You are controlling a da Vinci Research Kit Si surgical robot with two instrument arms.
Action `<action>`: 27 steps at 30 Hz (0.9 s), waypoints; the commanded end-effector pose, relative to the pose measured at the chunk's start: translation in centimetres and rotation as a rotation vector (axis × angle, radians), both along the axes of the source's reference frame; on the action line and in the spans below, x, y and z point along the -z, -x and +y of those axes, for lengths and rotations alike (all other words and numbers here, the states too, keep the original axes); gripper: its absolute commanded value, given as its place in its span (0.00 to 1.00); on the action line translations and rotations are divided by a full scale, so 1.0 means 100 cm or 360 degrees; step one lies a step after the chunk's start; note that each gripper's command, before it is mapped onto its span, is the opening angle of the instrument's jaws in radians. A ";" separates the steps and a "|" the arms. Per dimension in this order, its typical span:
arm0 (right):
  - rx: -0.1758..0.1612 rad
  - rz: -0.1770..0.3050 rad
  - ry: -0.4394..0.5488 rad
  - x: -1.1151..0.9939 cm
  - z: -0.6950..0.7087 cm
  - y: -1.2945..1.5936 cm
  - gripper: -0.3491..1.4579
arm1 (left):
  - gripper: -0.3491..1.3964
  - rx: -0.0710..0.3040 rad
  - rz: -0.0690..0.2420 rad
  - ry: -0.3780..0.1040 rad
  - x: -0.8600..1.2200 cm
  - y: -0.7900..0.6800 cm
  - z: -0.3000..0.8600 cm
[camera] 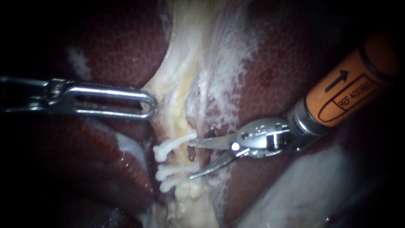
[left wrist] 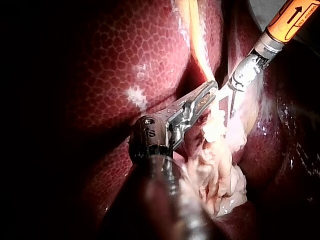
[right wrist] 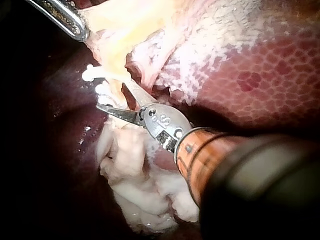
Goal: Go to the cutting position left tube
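The right instrument [camera: 189, 159] has its hand open, blades reaching the pale tube [camera: 182, 159] at its 9 o'clock, between white clips [camera: 168, 147]; the left instrument [camera: 151, 104], at 10 o'clock, has its hand closed on pale tissue [camera: 171, 86]

Mottled dark-red liver [camera: 122, 46] lies on both sides of pale tissue [camera: 185, 76].

The silver left instrument [camera: 149, 103] has slotted jaws; the right instrument [camera: 190, 159] has thin blades and an orange, black-marked shaft.
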State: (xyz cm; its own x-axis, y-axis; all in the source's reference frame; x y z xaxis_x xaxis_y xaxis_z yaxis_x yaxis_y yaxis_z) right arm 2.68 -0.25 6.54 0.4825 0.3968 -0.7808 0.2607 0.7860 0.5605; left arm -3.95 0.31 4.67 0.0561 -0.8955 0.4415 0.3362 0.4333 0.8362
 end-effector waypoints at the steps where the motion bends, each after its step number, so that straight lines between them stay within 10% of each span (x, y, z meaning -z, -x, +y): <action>1: 0.0016 0.0013 0.0000 0.0001 0.0000 -0.0001 0.94 | 0.00 0.0000 0.0000 0.0000 -0.0001 0.0000 0.0000; 27: 0.0104 0.0166 -0.0046 0.0005 -0.0004 -0.0032 0.88 | 0.00 -0.0001 0.0000 0.0002 -0.0008 -0.0001 0.0001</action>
State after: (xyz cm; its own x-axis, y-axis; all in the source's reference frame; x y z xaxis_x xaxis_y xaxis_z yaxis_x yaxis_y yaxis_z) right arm 3.01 -0.30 6.49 0.4238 0.3926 -0.8162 0.3718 0.7463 0.5521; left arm -3.95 0.32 4.76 0.0568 -0.8948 0.4429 0.3360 0.4349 0.8355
